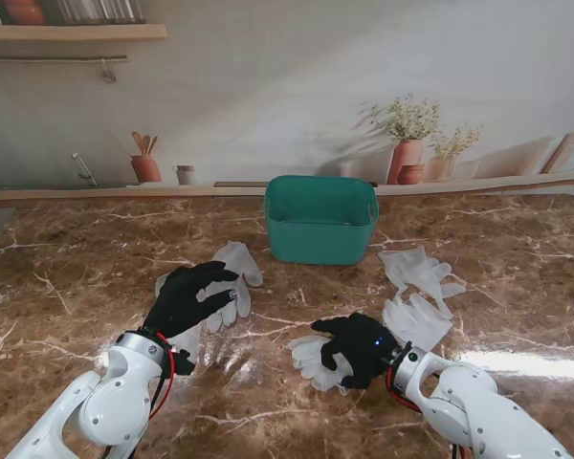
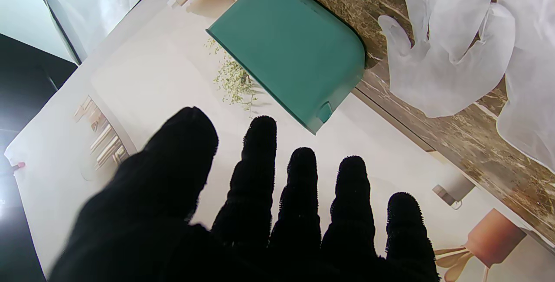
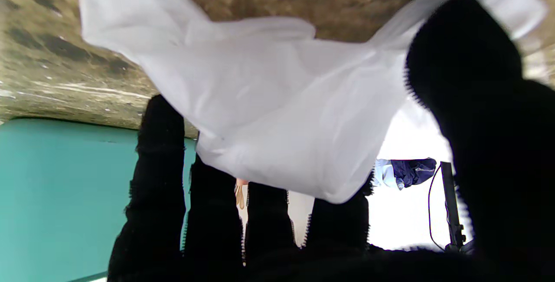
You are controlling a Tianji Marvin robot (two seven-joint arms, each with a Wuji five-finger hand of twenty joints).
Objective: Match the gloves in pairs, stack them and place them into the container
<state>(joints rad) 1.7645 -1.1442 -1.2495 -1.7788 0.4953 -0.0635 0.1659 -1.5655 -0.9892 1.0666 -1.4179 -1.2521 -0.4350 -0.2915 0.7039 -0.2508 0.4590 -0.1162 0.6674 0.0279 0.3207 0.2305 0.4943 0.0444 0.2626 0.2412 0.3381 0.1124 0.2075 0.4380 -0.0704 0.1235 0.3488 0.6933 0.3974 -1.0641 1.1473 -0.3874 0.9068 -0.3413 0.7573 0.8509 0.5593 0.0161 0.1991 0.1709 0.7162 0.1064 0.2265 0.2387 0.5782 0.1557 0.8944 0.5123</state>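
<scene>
Stand view: marble surface [image 1: 67, 277], green container [image 1: 320, 218] at centre, far side, upright, nothing visible inside from this angle.

White gloves lie in three spots:
- left gloves [image 1: 231, 277]: overlapping heap just left of the container, near side. Can't count layers.
- centre glove [image 1: 311, 359]: nearer to me than the container, under the right hand.
- right gloves [image 1: 419, 292]: two, one [image 1: 416, 268] farther from me, one [image 1: 419, 320] nearer to me, touching or nearly so, right of the container.

Left hand [image 1: 191, 296]: black-gloved, fingers spread and straight, over the left heap. Left wrist view shows all five fingers [image 2: 299, 195] extended and apart with nothing between them; the gloves [image 2: 451, 47] sit on the surface beyond the fingertips, container [image 2: 290, 47] beside them. Hand open, holding nothing. Contact with the heap can't be judged.

Right hand [image 1: 359, 346]: palm down on the centre glove, fingers curled toward it. Right wrist view: white glove [image 3: 277, 113] spans between thumb [image 3: 464, 65] and the four fingers [image 3: 158, 152], with its edge lifted off the surface. Looks like a pinch on the glove, grip still closing around the material. Container wall [image 3: 65, 195] visible just past the fingers.
</scene>
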